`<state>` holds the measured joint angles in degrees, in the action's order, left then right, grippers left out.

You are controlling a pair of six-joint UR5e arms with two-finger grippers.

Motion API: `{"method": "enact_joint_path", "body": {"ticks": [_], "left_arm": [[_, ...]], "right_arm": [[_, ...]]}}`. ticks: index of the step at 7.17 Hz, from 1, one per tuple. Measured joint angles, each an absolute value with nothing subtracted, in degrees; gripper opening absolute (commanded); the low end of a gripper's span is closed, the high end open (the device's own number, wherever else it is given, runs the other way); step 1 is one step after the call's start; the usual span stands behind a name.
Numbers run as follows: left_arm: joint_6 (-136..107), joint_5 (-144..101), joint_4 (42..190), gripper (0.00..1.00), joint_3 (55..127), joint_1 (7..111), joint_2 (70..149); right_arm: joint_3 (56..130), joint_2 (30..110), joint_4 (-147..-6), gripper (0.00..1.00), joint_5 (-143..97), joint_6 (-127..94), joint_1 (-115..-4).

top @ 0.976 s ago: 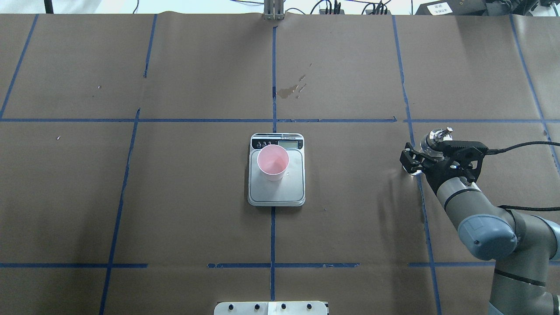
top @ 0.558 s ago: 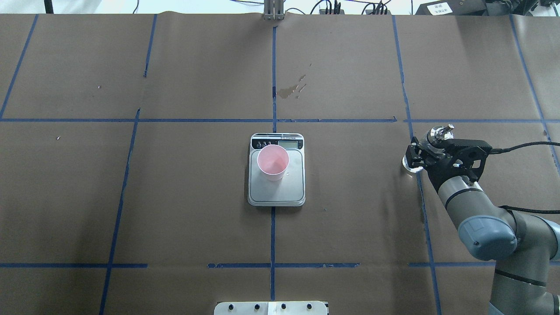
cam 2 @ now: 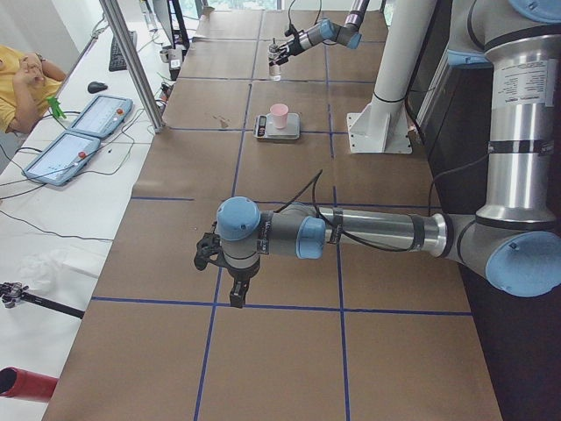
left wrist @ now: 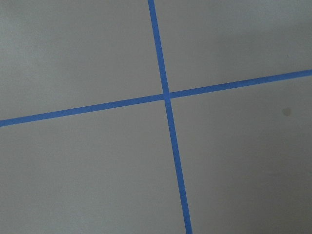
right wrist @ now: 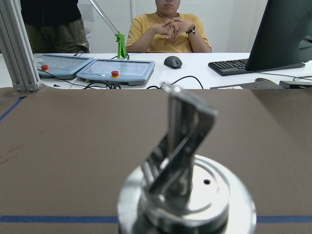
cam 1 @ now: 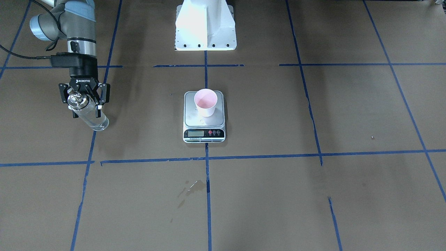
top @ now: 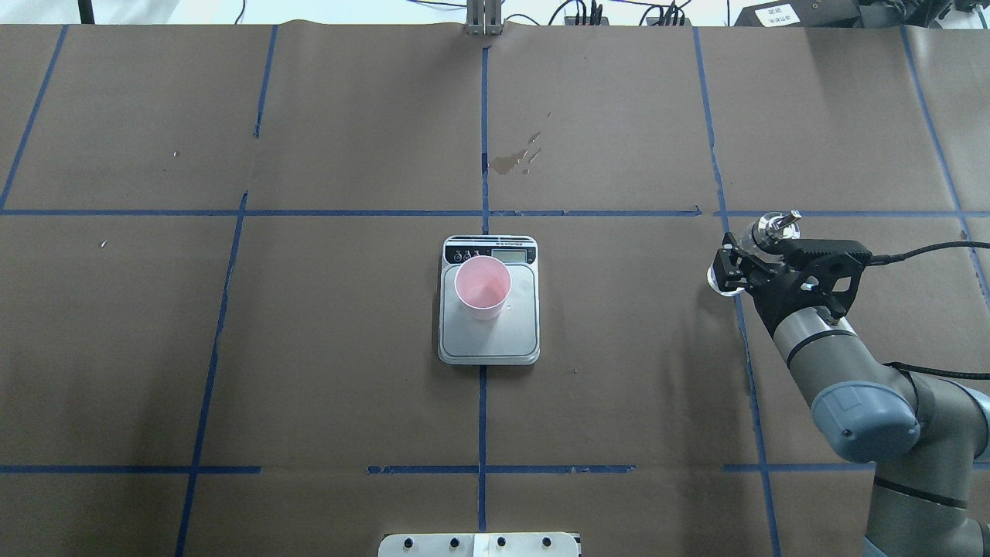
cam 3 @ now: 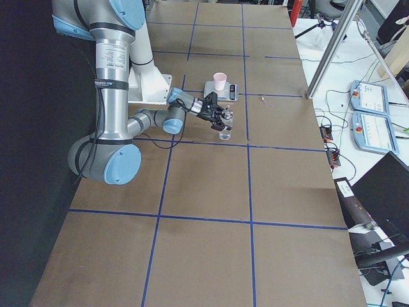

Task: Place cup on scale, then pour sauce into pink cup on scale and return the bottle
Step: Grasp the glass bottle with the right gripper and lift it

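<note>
Clamping onto the bottle right now is the right gripper, out on the robot's right side of the table, fingers pinched in on the glass just under the shiny metal collar. From overhead the gripper sits over a blue tape line, and the bottle's spout pokes up past the wrist. The right wrist camera looks straight over that metal spout, huge and blurred in the foreground. The side view from the robot's right has the bottle upright in the grip and low to the paper, though whether its base touches the table I can't make out. Over at centre, the cup stands upright on the scale, set toward the display end of the steel platform, well apart from the bottle. The front view agrees: cup on the plate, scale display facing the operators' side. The left gripper hangs over bare brown paper far off on the robot's left, showing only in the left side view, so how wide it stands I can't tell; its wrist camera shows nothing but a tape cross.
</note>
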<state>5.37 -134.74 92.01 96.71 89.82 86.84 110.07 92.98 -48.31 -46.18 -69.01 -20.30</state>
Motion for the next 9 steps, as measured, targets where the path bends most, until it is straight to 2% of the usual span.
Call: {"method": "enact_joint_path", "body": {"ticks": [3,9], "left_arm": [[5.23,-134.68,91.94,1.00,96.53,89.78,86.87],[5.10,-134.65,91.85,1.00,96.38,89.75,86.91]], "right_arm": [[112.87,90.93,-48.54,0.00,-44.06,-51.89,-20.29],[113.07,88.98,-50.57,0.00,-44.27,-48.06,-20.38]]}}
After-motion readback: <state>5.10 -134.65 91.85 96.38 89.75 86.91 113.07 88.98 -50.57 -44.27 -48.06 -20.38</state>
